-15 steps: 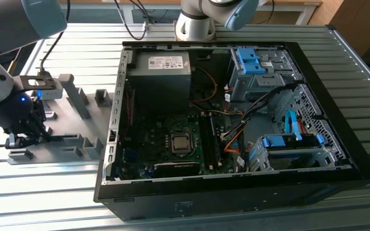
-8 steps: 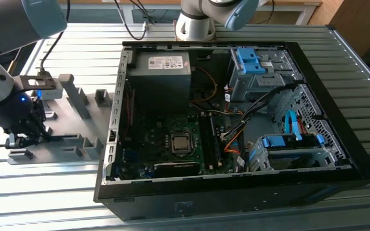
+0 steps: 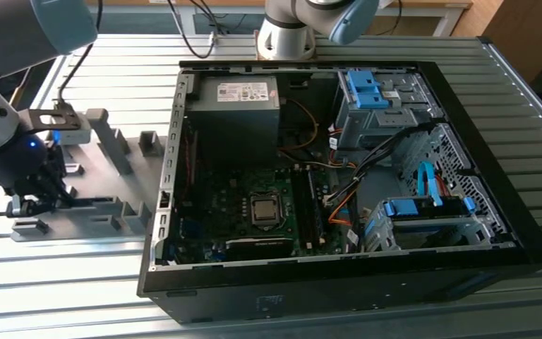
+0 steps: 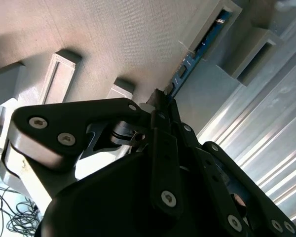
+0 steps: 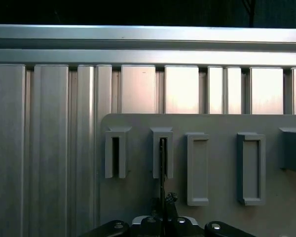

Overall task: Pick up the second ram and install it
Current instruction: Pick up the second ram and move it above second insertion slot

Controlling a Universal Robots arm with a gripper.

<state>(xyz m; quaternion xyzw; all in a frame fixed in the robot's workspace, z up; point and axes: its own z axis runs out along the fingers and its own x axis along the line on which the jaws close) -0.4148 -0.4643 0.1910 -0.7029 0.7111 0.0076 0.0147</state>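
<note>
Black computer case [image 3: 346, 282] is lying open mid-frame in the exterior view. A grey fixture plate [image 3: 101, 185] is sitting at that view's left. There the gripper [image 3: 25, 208] is pinching the second ram [image 4: 186, 68], its jaws closed narrowly on the board's edge while the far end is resting in a slot block [image 5: 155, 158].

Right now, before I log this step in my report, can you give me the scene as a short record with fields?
hand: closed on the second ram, above the grey fixture
second ram: on edge, far end in a slot block of the fixture
fixture: grey plate with several slot blocks, on the ribbed metal table
computer case: open, to the exterior view's right of the fixture
task state: second ram at the fixture, not yet in the case
</note>
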